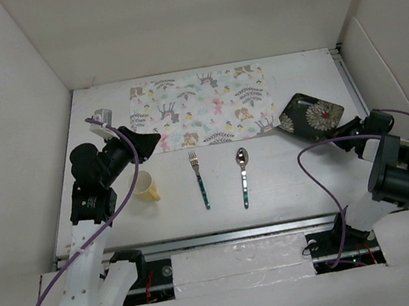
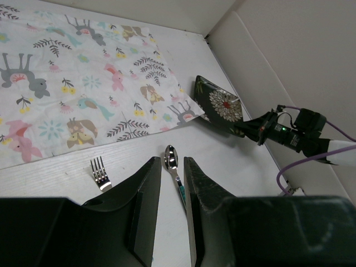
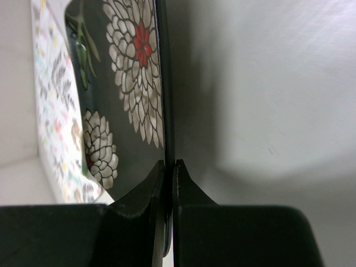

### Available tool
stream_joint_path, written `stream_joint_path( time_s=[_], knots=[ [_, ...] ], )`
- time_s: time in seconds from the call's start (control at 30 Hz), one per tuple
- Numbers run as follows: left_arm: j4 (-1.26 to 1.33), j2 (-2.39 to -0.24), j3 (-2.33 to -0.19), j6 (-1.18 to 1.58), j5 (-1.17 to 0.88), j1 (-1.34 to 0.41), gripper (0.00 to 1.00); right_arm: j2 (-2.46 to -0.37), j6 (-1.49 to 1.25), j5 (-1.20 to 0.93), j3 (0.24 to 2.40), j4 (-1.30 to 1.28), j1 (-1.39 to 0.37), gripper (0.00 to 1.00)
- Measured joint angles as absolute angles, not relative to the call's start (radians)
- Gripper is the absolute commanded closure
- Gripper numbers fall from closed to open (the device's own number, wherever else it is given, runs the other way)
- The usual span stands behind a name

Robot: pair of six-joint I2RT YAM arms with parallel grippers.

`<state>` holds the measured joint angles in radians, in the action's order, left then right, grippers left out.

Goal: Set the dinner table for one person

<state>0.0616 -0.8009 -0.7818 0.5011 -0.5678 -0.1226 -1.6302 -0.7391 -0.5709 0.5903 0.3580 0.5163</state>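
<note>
Plate [image 1: 311,115] — clamped in right hand [image 3: 169,167] | left hand [image 2: 172,164] apart | dinner table [image 1: 296,181] below

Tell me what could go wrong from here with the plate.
The right tool pinches the plate only by its thin rim, and the plate is tilted, so it could slip or swing. Its low edge sits by the mat corner; dragging might ruck the mat.

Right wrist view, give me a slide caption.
Right gripper pinching the edge of a dark floral plate, patterned placemat at left.
</note>
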Motion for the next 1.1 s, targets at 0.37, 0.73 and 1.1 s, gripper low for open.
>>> stream_joint_path(
  time_s=[0.37, 0.73, 1.1],
  knots=[
    [0.063, -0.805, -0.782, 0.503, -0.573, -0.107, 0.8, -1.146, -0.659, -0.217, 0.715, 0.035, 0.424, 1.0],
    [0.025, -0.819, -0.782, 0.532, -0.459, -0.084, 0.64, -1.499, -0.781, -0.296, 0.916, 0.276, -0.154, 1.0],
    [0.009, -0.823, -0.782, 0.539, -0.434, -0.083, 0.61, -2.033, -0.91, -0.26, 1.316, 0.316, -0.368, 1.0]
  ],
)
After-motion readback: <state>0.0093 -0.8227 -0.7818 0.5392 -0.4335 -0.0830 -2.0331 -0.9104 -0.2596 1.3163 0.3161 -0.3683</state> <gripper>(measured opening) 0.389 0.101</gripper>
